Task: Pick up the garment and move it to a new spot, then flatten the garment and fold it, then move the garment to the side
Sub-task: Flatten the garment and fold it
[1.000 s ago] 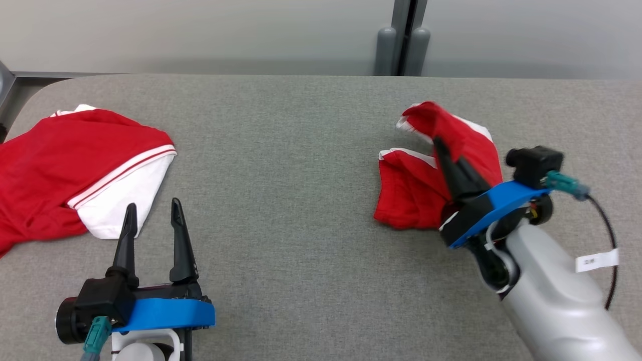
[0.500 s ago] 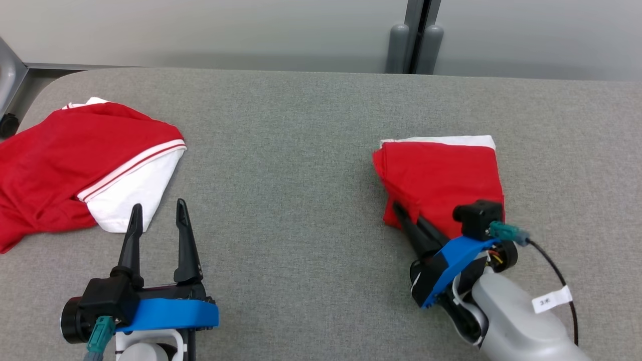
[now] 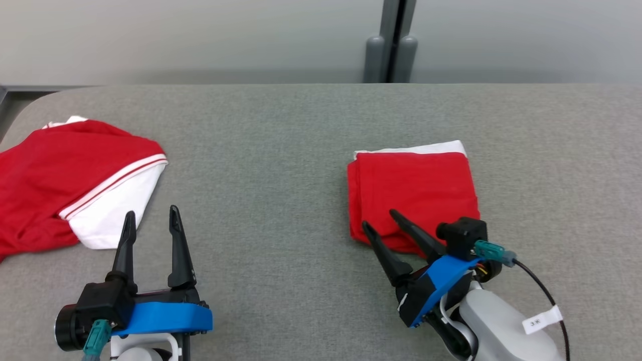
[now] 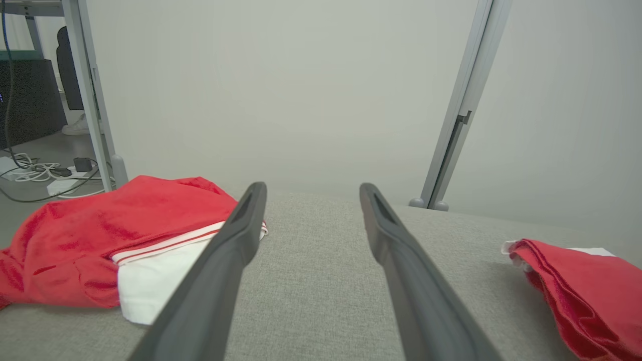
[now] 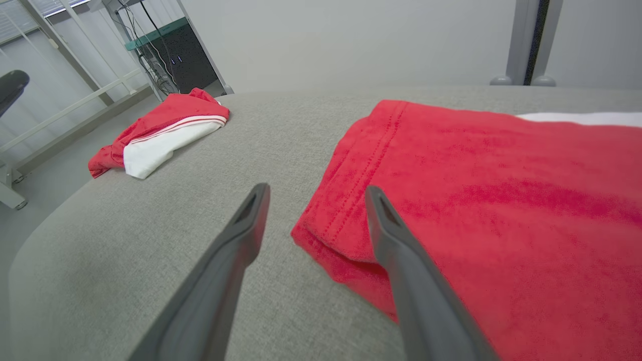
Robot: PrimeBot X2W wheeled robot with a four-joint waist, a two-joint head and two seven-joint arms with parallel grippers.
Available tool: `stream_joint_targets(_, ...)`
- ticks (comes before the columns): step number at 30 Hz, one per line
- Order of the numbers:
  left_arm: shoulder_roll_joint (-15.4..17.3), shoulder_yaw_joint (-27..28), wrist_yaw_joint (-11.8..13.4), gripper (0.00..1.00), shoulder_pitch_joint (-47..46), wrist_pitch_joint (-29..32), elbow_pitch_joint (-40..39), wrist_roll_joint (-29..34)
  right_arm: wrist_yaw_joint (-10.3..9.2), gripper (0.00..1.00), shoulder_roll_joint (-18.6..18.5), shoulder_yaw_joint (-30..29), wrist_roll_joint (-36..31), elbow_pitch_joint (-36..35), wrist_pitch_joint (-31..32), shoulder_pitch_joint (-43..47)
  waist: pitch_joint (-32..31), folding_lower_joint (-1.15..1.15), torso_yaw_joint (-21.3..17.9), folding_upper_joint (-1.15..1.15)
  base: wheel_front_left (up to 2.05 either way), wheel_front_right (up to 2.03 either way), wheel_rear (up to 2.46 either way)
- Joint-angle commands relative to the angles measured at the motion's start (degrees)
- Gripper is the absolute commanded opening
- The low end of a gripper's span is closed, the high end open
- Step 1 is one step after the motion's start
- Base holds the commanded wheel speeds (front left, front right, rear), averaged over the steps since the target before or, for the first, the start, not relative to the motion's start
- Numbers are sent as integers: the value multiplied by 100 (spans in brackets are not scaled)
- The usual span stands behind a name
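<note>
- left gripper [image 3: 152,210] by the table's [image 3: 281,150] near edge, left side; fingers spread, grasping nothing, bare table between them
- right gripper [image 3: 378,218] by the near edge, right side; released, fingers apart, pointing far-left
- one of its fingers lies over the garment's [image 3: 414,185] near-left corner, the other over bare table just beside that corner; cannot tell if either touches
- garment: red, folded into a flat rectangle, white strip along its far side; sits right of the table's middle, well in from the edges
- other garment [image 3: 65,175]: red with a white striped panel, rumpled, at the left edge, just beyond the left gripper's tips
- past the far edge: pale wall [image 3: 200,35], grey post [image 3: 388,45]
</note>
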Motion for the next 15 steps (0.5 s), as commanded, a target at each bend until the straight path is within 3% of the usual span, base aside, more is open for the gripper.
stream_joint_targets(1,-6,29,-30,100,46,-16,12,36,3,100,-83,-151,-112,-202,-20,182,-103,0,-140,0,0,0,0)
stream_joint_targets(8,-5,109,-73,100,113,-16,89,95,3,100,-259,-1142,-627,-963,-20,701,-289,0,-509,0,0,0,0)
stream_joint_targets(15,-2,178,-66,100,193,-16,187,162,3,100,-152,-2311,-1110,-1355,-20,1204,-393,0,-806,0,0,0,0)
